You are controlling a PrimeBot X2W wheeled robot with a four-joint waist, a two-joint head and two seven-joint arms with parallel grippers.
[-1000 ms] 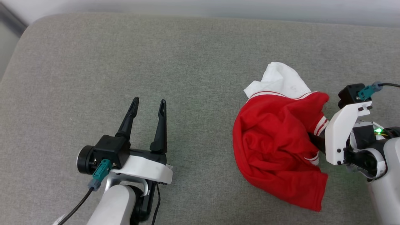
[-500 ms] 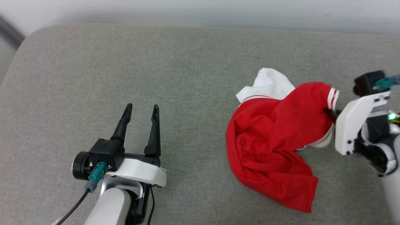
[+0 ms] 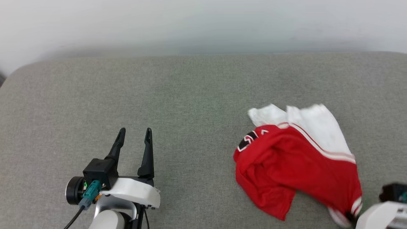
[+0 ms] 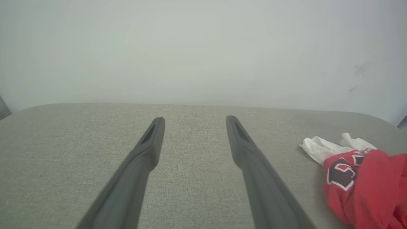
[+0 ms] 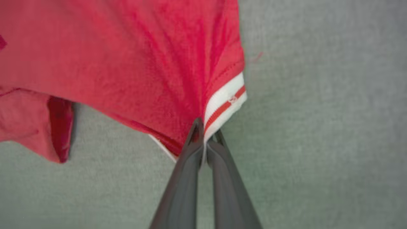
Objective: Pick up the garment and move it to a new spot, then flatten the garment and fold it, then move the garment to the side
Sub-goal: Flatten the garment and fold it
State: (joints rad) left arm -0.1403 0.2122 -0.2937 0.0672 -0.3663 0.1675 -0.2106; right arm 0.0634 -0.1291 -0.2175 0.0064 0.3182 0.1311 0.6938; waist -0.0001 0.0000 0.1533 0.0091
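Shifted since the earlier frame: the head camera has tilted up, and the red jersey point(image 3: 302, 165) has been drawn out rightward, its black lettering now exposed. At left, the left tool point(image 3: 135, 131) hovers released, jaws apart, well clear of the cloth. Right of centre, the red jersey lies on the grey fabric-covered counter point(image 3: 190, 95), apparently partly lifted. At right, the right tool point(image 5: 205, 130) is clenched on the striped trim. Recommendation: raise steadily until the trailing body clears, grip unchanged. Counter fabric looks likely to drag cloth; a plain pale wall point(image 3: 203, 25) stands behind.
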